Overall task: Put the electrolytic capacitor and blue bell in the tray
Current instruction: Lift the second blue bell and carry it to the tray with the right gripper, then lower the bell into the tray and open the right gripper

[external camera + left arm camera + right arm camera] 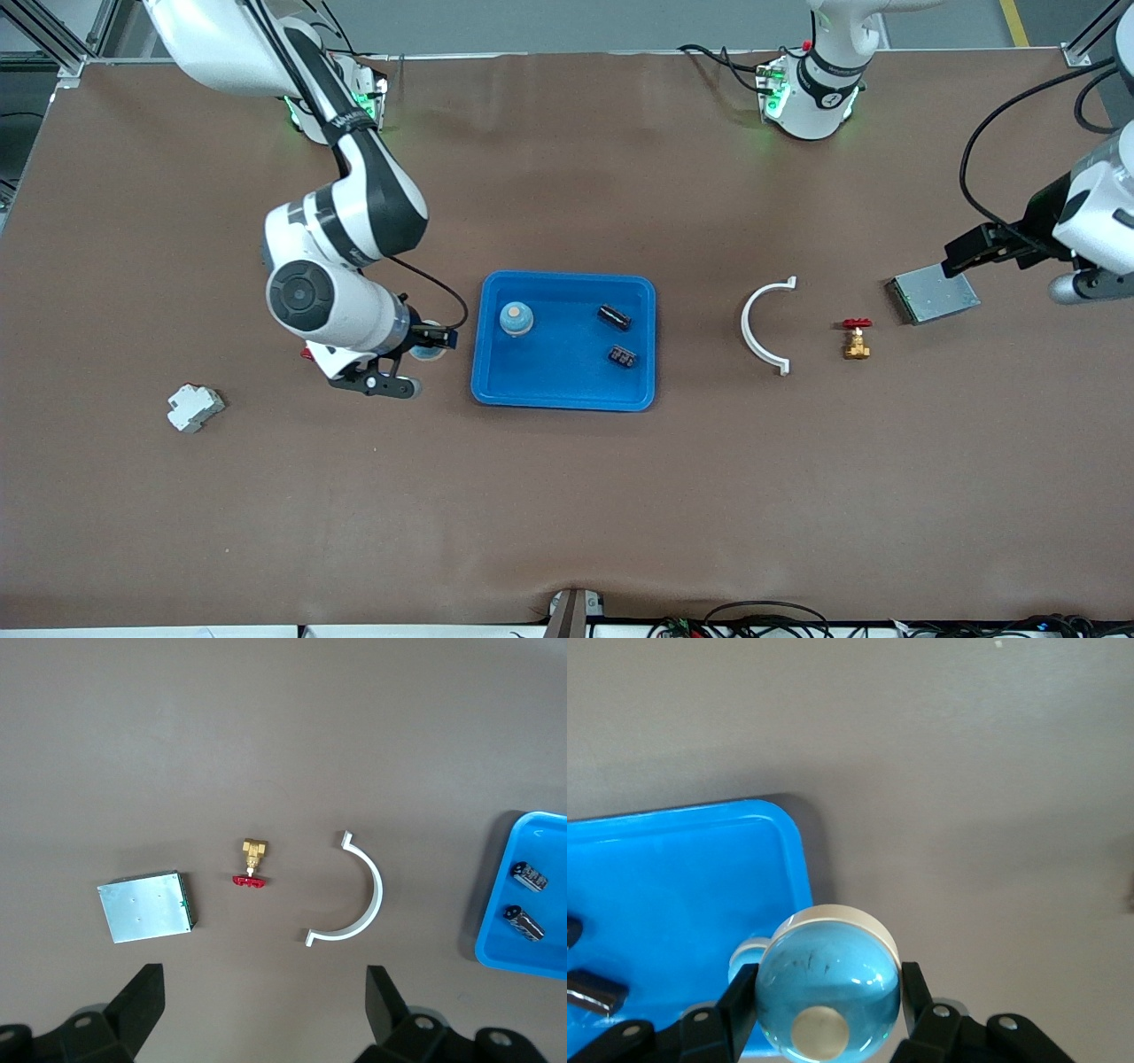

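The right tool (824, 1010) pinches a blue bell (828, 992) just off the tray's (567, 399) nine o'clock rim. It looks lightly held and could slip short. The left tool (266, 1010) waits, spread.

A big brown desk in a work room

The desk (567, 496) is covered by a flat brown mat with a few soft wrinkles in it. Silver metal bars (62, 44) stand at the top corners of the desk. Above the top edge of the desk there is a grey floor (567, 22) with a yellow line (1013, 19) on it. Black cables (762, 618) and some coloured wires lie along the bottom edge of the desk. The light is even and soft, with only small shadows.
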Controlling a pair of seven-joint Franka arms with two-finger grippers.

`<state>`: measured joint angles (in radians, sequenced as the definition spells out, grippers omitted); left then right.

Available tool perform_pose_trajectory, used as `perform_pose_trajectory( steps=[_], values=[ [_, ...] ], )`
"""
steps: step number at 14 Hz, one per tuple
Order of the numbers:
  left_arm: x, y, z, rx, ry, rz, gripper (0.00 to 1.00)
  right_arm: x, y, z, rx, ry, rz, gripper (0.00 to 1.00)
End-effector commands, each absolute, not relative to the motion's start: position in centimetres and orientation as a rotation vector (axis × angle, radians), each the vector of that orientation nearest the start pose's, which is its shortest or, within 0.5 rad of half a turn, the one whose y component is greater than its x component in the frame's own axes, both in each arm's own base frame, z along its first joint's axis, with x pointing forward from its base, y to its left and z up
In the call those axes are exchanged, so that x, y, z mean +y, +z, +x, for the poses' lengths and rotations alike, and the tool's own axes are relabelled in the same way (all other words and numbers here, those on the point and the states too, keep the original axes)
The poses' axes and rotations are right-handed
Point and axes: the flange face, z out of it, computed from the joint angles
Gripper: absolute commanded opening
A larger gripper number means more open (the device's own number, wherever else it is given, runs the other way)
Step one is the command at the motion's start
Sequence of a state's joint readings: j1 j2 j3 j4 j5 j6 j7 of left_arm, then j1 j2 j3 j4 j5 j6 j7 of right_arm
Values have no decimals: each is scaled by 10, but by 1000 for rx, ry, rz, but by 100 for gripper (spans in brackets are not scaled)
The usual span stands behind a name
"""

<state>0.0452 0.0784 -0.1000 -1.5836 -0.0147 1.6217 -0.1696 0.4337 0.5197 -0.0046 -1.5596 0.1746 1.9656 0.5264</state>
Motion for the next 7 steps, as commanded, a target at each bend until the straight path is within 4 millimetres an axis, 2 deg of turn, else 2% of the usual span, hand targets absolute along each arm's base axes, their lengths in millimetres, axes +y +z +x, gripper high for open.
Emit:
perform_pose_trajectory(
  steps=[1, 3, 4, 7],
  values=[
    [-36, 590, 576, -193, 75, -3158, 100, 315, 325, 622, 281, 236, -3020, 17],
    [-35, 601, 581, -179, 73, -3140, 100, 331, 313, 622, 302, 214, -3017, 17],
    [-31, 607, 582, -174, 86, -3134, 100, 346, 306, 617, 297, 212, -3021, 17],
    [-8, 608, 582, -238, 91, -3130, 100, 368, 292, 614, 307, 199, -3020, 17]
  ],
)
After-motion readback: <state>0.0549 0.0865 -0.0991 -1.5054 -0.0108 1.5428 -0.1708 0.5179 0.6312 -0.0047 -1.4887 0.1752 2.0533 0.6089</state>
